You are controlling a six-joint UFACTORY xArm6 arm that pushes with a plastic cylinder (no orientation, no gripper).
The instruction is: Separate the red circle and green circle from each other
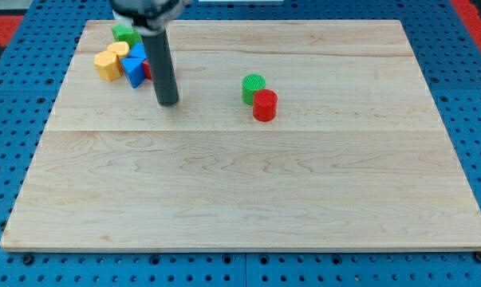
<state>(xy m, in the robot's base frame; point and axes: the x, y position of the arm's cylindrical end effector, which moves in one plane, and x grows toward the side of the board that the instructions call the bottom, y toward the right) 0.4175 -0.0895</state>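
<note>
The green circle (pixel 254 86) and red circle (pixel 265 105) are seen touching near the middle of the wooden board (pixel 224 199), the green one toward the view's top and slightly left, the red one toward the view's bottom and slightly right. My tip (pixel 168 102) is placed well apart from the pair, to the view's left, at roughly the red circle's height in the view. The pair therefore lies to the view's right of my tip; the line joining the two circles runs steeply, top-left to bottom-right. No jaws are fitted: the arm ends in a plain rod, so nothing is held or pinched, and no block appears touched by the tip. A cluster is seen at the top-left of the board, just beside the rod: a green block (pixel 126 33), yellow blocks (pixel 109 63), blue blocks (pixel 134 65), and a red block (pixel 147 68) mostly hidden behind the rod. Separation is judged not yet done; a rightward approach aimed at one circle only is likely needed.
</note>
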